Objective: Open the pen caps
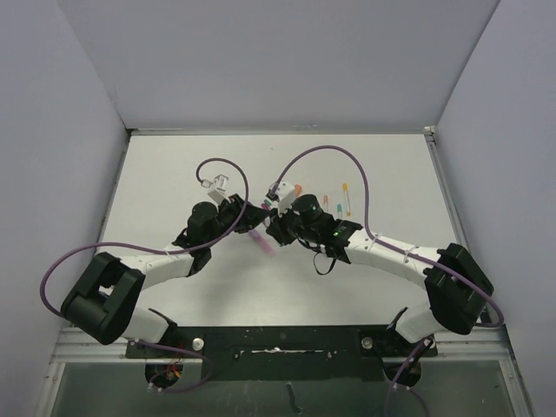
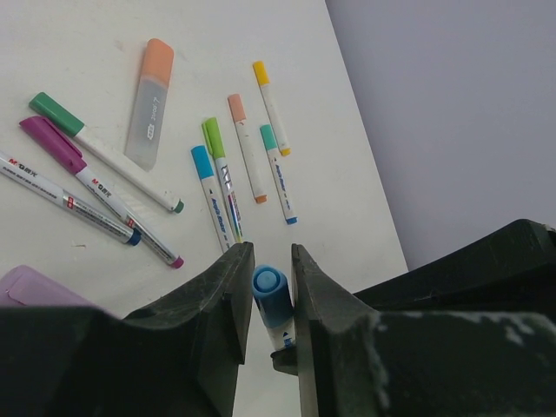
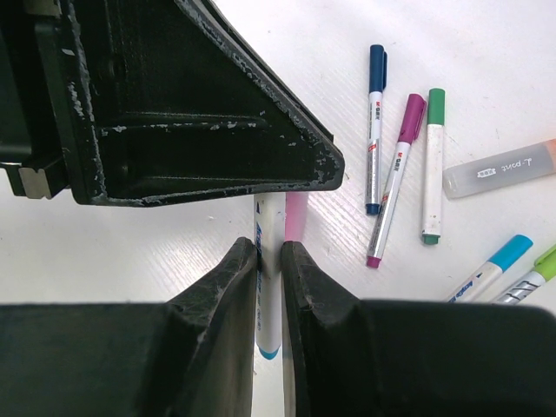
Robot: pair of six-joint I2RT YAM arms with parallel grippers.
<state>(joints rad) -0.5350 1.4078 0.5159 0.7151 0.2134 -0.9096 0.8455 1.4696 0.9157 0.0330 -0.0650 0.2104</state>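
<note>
Fingers of left gripper part open around blue cap, lower centre of frame; right gripper fingers clamped on white pen barrel.

Robot lab test cell.
You're looking at a white desk boxed in by plain grey panels, two robot arms bolted along its near edge.

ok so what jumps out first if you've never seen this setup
First, the nose-to-nose meeting in the middle: the left gripper is part open around a blue pen cap, and close to it the right gripper pinches a white pen barrel, likely the same pen. Beyond them, a scatter of capped pens in many colours lies on the white table.
</note>
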